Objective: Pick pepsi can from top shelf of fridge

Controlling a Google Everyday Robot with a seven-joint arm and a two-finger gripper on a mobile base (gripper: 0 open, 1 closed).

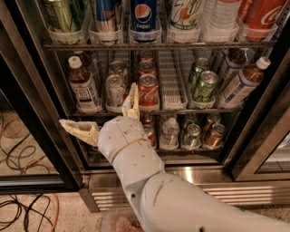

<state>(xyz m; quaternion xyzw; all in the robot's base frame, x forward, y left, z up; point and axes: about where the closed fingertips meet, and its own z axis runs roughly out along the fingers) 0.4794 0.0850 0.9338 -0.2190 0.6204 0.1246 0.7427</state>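
Gripper [97, 105] w/ fingers spread wide, in front of fridge's [190, 174] middle rack, well below pepsi can [144, 20]. One finger [132, 97] points up beside a Coca-Cola can [148, 93]; other juts left. Pepsi can stands on top shelf [158, 45] btwn Red Bull can [105, 16] & 7UP can [186, 13].
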